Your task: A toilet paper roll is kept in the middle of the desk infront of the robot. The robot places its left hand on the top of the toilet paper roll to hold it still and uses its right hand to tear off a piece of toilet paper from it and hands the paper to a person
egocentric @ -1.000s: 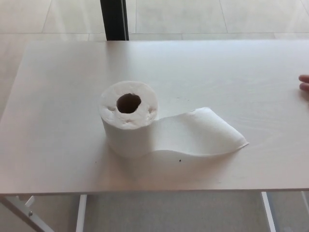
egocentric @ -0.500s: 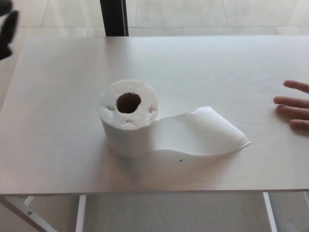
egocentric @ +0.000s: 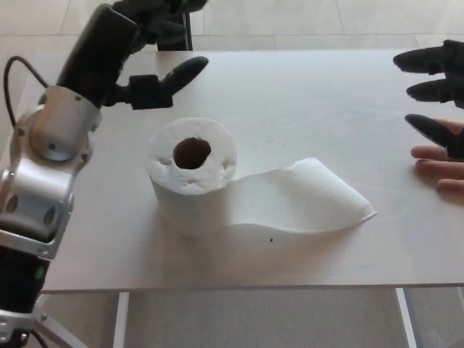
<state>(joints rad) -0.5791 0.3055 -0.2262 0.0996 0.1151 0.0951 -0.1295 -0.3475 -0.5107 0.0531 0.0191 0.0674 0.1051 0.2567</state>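
fingers [egocentric: 190, 69] of the left hand [egocentric: 148, 43] are spread apart and hold nothing; one thick finger points toward picture right, above the counter [egocentric: 304, 101] behind the toilet paper roll [egocentric: 193, 174] and clear of it. the rest of that hand reaches the top edge of the frame, so part of it is cut off. the left arm [egocentric: 61, 145] runs from the lower left corner diagonally up to the hand, with a silver joint housing and a black cable looping at its outer side.

fingers [egocentric: 431, 58] of the right hand [egocentric: 438, 90] are likewise apart and empty. three black tips enter from the right edge, all pointing toward picture left, over the far right part of the counter. the lowest tip lies just beside, and partly over, a person's hand [egocentric: 442, 163], whose fingers rest flat at the right edge.

the toilet paper roll stands upright on its end near the middle of the counter, core hole facing up. its loose tail [egocentric: 304, 199] trails to picture right and lies on the surface, ending in a pointed corner short of the person's hand.

open surface lies on all sides of the roll: wide behind it, wide to the right beyond the tail, narrower toward the front edge. floor tiles [egocentric: 290, 18] and a dark post [egocentric: 174, 40] show beyond the far edge.
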